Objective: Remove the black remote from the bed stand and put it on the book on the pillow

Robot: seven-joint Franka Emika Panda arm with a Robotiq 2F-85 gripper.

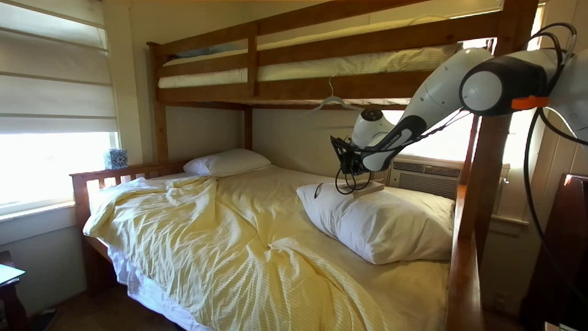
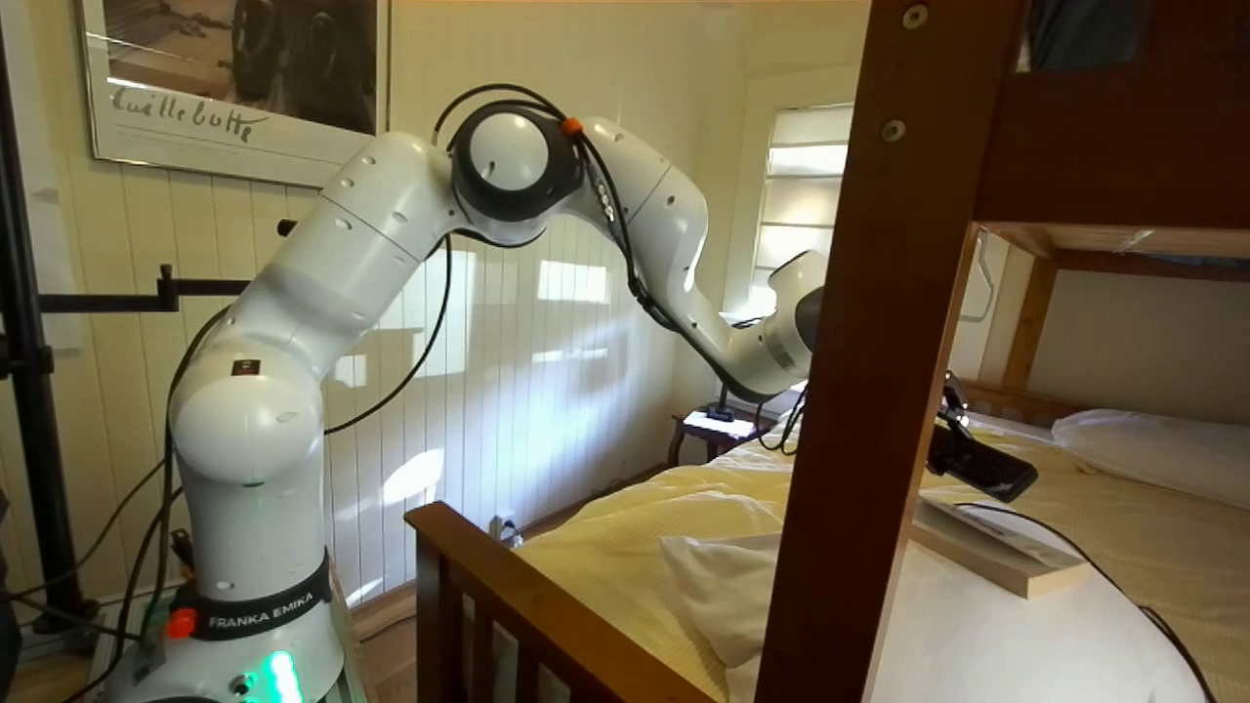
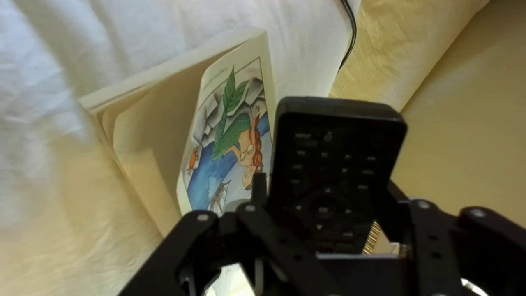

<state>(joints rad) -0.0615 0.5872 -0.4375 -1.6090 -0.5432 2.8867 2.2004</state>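
Claw (image 3: 327, 195) pinching remote (image 3: 328, 160) above book (image 2: 1011, 557) on plump pillow (image 1: 379, 225); yellow blanket (image 1: 206, 262), bunk bed (image 1: 298, 87), sunlit wall (image 2: 566, 420).

Rounded white arm (image 2: 508, 161) — black cables (image 2: 619, 229) (plus orange band (image 1: 529, 102)).

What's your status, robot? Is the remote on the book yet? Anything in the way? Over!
Gripper shut on black remote. Remote held up, not yet on book atop big white pillow. Possible snag: book's lifted picture page. Over.

daylight glares through the pale-shaded rectangular window (image 1: 50, 158), bright patches on the cream panelled wall (image 2: 547, 337), black rectangular remote (image 3: 333, 176) dim, slightly blurred
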